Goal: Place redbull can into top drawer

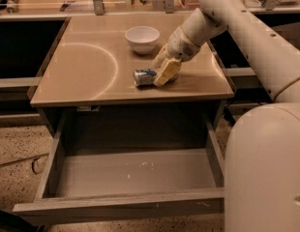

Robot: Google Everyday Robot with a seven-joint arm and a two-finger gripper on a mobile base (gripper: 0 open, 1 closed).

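The redbull can [143,77] lies on its side on the tan tabletop [87,71], near the front edge and right of centre. My gripper [165,72] is down at the can's right end, touching or covering it, with the arm reaching in from the upper right. The top drawer [121,202] stands pulled fully out below the tabletop. Its pale scuffed bottom holds nothing but a few white specks.
A white bowl [142,37] stands on the tabletop just behind the can and the gripper. My own white body [266,168] fills the lower right, next to the drawer's right side. Dark shelving flanks the table on both sides.
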